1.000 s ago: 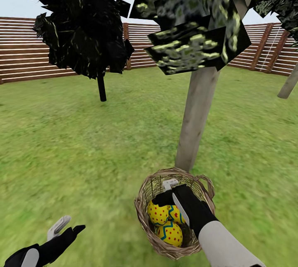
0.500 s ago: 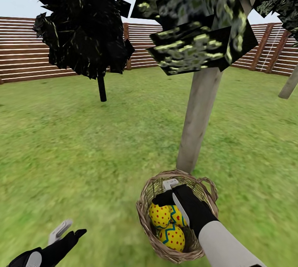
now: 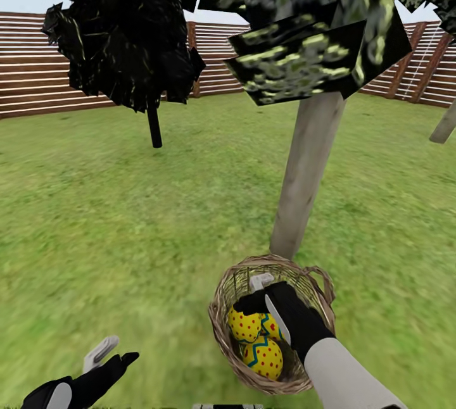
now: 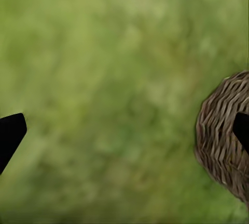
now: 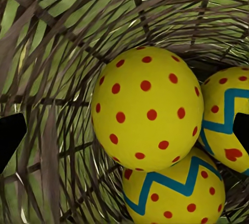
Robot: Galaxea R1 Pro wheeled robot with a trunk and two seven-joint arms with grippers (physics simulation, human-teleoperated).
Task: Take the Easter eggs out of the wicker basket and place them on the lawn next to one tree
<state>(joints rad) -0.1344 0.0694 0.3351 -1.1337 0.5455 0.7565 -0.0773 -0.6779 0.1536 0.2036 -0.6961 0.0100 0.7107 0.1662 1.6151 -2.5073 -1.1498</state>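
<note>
Head view:
- Wicker basket (image 3: 221, 308): on the lawn (image 3: 126, 219), just beside the foot of the tree (image 3: 307, 175) with the pale trunk
- Three Easter eggs (image 3: 263, 358): all inside the basket, packed touching one another
- Right gripper (image 3: 266, 292): dipped inside the basket rim above the eggs; jaws cannot be read from here
- Left gripper (image 3: 111, 358): low over bare grass, well apart from the basket, holding nothing
- Dark tree (image 3: 154, 127) with thin black trunk and wooden fence (image 3: 38, 86): far behind

Left wrist view:
- Fingertips (image 4: 11, 133): at opposite borders, jaws wide, nothing between
- Grass beneath; the basket's woven wall (image 4: 220, 135) to one side

Right wrist view:
- Fingertips (image 5: 10, 135): at opposite borders, jaws wide, no egg gripped
- Dotted egg (image 5: 145, 109): centred between them, uppermost
- Two zigzag-striped eggs (image 5: 171, 193): pressed against it, wicker wall close round

Progress (judged): nothing delivered; no egg lifted; three picks and three placements remain

Room for moving (judged): the basket interior is tight, the rim and loop handle (image 3: 320, 279) near the wrist, so a straight lift suits best; open grass lies all round the trunk for setting eggs down, with little travel needed
</note>
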